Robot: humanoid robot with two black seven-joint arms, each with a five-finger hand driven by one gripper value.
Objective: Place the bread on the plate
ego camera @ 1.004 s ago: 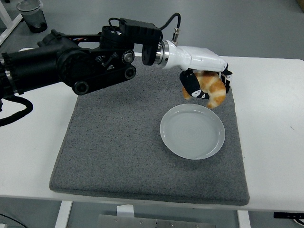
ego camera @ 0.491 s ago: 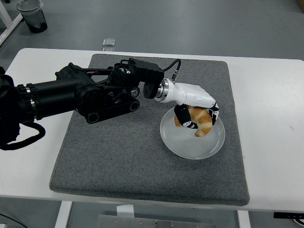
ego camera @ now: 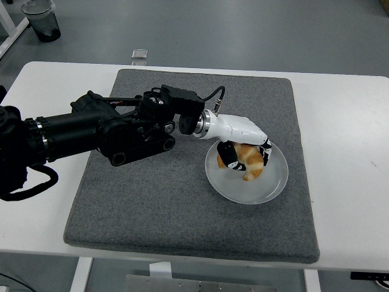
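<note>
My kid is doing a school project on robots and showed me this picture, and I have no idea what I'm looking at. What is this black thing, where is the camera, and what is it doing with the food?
The camera sits high on the robot itself and looks down over a white table. The long black shape coming in from the left is the robot's left arm. It ends in a white-and-black hand with five fingers. The right arm is out of view.

On the table lies a grey felt mat, and on the mat a round white plate. The hand's fingers are curled around a golden-brown croissant, holding it over the plate, low and possibly touching it; it has not let go. At the top, on the floor beyond the table, stands a dark cup.
</note>
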